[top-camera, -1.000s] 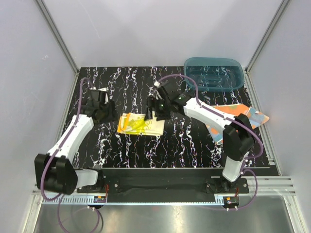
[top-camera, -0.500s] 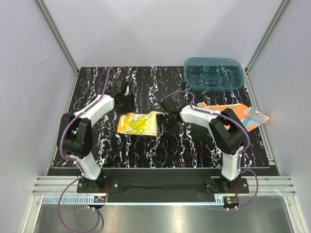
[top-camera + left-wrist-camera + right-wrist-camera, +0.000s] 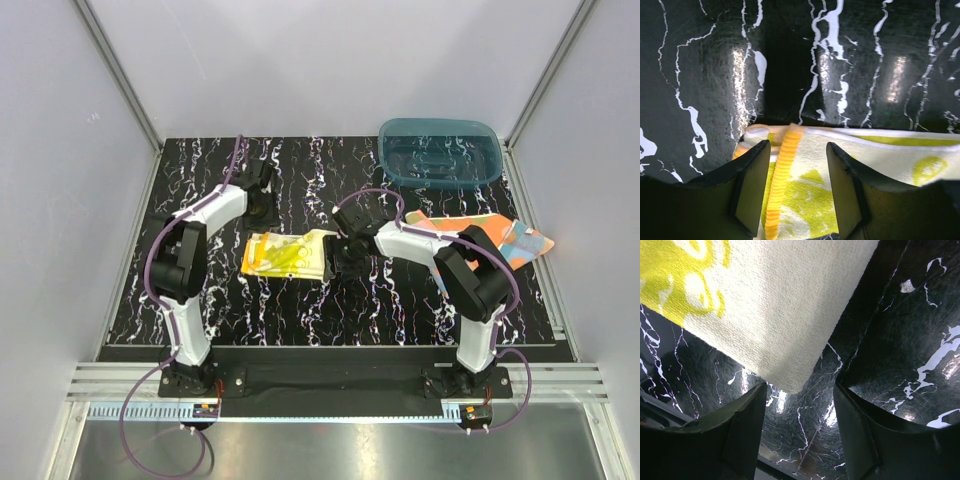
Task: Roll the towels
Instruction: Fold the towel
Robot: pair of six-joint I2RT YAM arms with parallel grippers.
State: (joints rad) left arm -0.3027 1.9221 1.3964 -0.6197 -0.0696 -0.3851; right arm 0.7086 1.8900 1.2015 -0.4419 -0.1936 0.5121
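Both arms have shifted in the last sec. Your L arm swung in from the 9 o'clock side, so the L claw (image 3: 263, 210) is now at the 11 o'clock corner of the yellow towel (image 3: 287, 256). The R claw (image 3: 340, 252) came down to that towel's 3 o'clock edge. The towel itself hasn't budged.

L wrist view: the L claw is released. Its fingers (image 3: 752, 187) stand apart either side of the towel's orange ribbed border, w/ gaps both sides and nothing pinched.

The yellow towel lies flat on the worktop (image 3: 300, 310), a bit toward 9 o'clock of centre, w/ its pale printed face up.

R wrist view: the R claw is also released. Its fingers (image 3: 742, 437) are spread, and one towel corner lies just ahead of the gap, not gripped.

The teal tub (image 3: 440, 152) sits at the worktop's 1 o'clock corner, well apart from both claws.

The orange checked towel (image 3: 520, 243) lies at the 3 o'clock side, partly hidden under your R arm. Neither claw touches it.
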